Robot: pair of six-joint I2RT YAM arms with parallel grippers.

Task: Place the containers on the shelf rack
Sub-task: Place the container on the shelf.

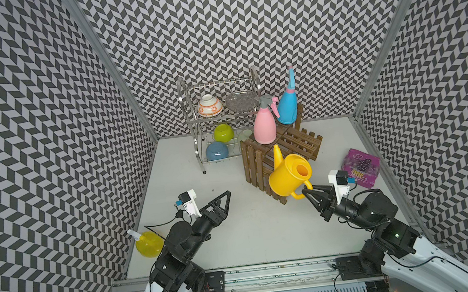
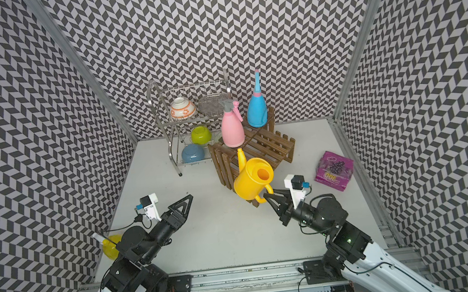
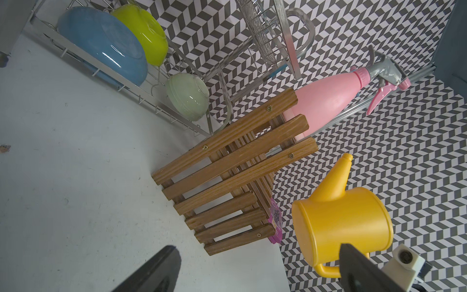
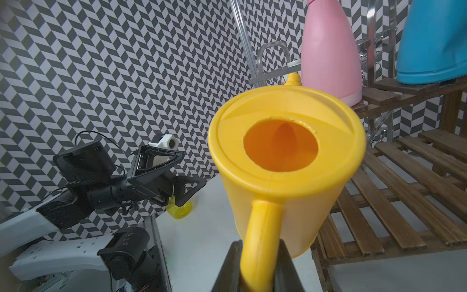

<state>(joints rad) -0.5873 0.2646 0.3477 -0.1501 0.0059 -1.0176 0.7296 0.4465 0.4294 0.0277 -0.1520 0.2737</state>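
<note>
White surface (image 1: 252,240) is boxed in by chevron-patterned walls. At the back, a silver wire dish rack (image 1: 195,145) is set just beside the brown wooden shelf rack (image 1: 301,142), which is stepped in tiers. The left arm (image 1: 183,239) is held well above the near left of the surface, its left fingers (image 3: 156,273) spread wide apart with nothing between them. The right fingers (image 4: 227,268) are clamped on the handle of the yellow watering can (image 1: 286,181). The can is held roughly upright at the near corner of the shelf rack, spout pointed toward the rack, and appears lifted clear of the surface; it is not seated on any tier. The blue spray bottle (image 1: 287,107) is stood upright on the top tier, and the pink spray bottle (image 1: 265,126) with a grey head upright on the same tier, just beside it. A purple package (image 1: 361,168) is laid on the surface by the right wall. The translucent yellow round spray bottle (image 1: 148,245) is left on the surface at the near left edge, partly hidden by the left arm in both top views. A patterned white bowl (image 1: 209,106) is kept on the dish rack's upper level, with a green bowl (image 1: 223,132) and a blue bowl (image 1: 217,151) below.
</note>
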